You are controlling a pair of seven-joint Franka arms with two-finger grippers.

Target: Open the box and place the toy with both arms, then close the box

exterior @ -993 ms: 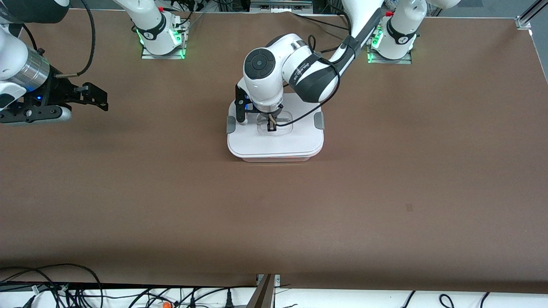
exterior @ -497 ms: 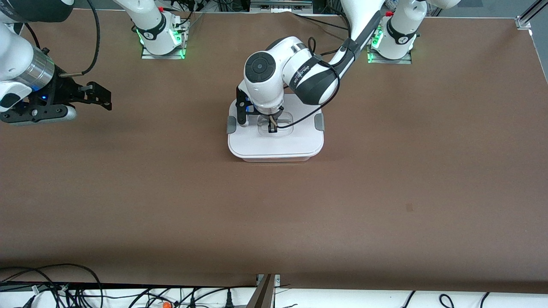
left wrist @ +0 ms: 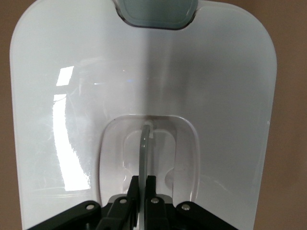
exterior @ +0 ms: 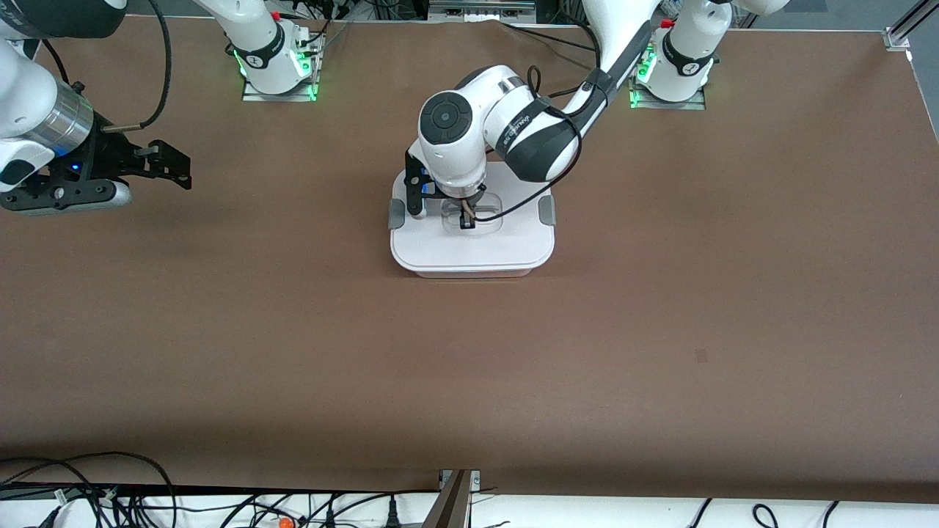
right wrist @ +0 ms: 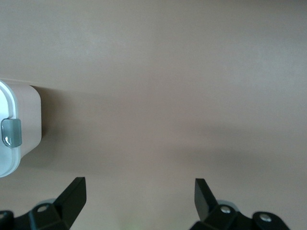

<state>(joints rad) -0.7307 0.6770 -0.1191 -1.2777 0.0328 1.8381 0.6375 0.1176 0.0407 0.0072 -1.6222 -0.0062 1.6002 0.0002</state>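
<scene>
I see the box in the upper middle of the frame, lid on. My left gripper pinches the clear handle tight. My right gripper waits at the upper left, fingers wide apart, holding nothing.

No text, label, brand or number can be made out for certain. The left arm carries a line of small white lettering on its dark grey band, too small to read. The white lid of the box bears no print.
</scene>
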